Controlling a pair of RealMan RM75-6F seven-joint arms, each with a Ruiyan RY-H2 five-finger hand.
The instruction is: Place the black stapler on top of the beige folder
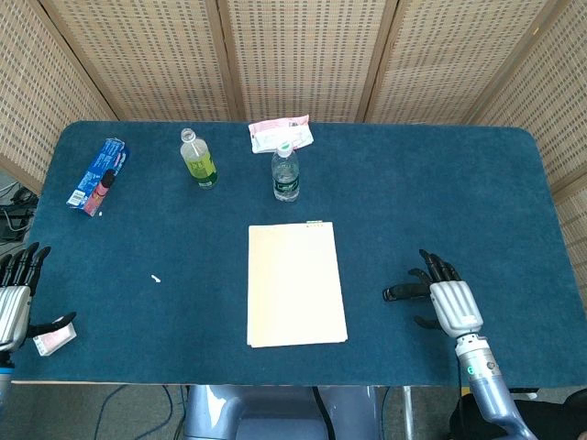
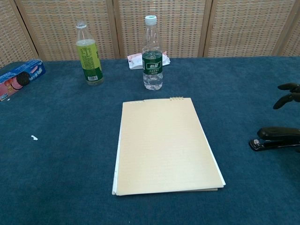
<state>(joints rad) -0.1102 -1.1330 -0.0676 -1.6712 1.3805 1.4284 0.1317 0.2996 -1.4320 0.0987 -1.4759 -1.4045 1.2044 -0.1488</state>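
Observation:
The black stapler (image 1: pixel 404 292) (image 2: pixel 275 138) lies flat on the blue cloth, to the right of the beige folder (image 1: pixel 295 284) (image 2: pixel 165 145). My right hand (image 1: pixel 444 298) is open over the stapler's right end with its fingers spread; whether it touches the stapler I cannot tell. In the chest view only its fingertips (image 2: pixel 287 97) show at the right edge, above the stapler. My left hand (image 1: pixel 16 298) is open at the table's front left corner, holding nothing.
A green-label water bottle (image 1: pixel 285 173) stands just behind the folder and a yellow drink bottle (image 1: pixel 198 159) to its left. A pink packet (image 1: pixel 281 134) lies at the back, a blue cookie box (image 1: pixel 96 174) far left, a small pink card (image 1: pixel 55 339) by the left hand.

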